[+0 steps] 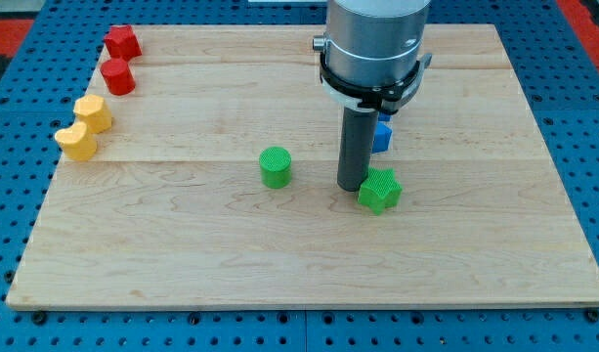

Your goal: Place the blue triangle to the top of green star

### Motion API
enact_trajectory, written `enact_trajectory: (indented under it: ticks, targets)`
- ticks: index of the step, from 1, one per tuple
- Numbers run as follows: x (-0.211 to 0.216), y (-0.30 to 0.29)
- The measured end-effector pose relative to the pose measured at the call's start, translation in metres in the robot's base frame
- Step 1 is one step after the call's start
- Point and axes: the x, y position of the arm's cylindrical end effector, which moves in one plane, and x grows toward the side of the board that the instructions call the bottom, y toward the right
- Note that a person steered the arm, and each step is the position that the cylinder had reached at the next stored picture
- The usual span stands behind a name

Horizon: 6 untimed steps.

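Blue block (pixel 382 135), probably the triangle, mostly hiding behind rod, sitting just above green star (pixel 379 190) on worktop (pixel 182 244); likely sliding lightly, rigid, needing flat-side pushing; tip (pixel 352 186) resting beside star's left, grasping nothing.

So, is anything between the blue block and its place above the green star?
Nothing visible blocks it. The blue block already lies toward the view's top from the green star, partly hidden behind my rod. My tip is beside the star's left.

My tip (pixel 352 186) stands wedged beside the green star (pixel 379 190), with the blue block (pixel 381 135) just behind.
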Motion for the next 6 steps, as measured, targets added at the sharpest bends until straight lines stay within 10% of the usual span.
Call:
enact_trajectory:
  ticks: [3, 6]
  targets:
    - [-0.090, -0.015]
    - [-0.078, 0.019]
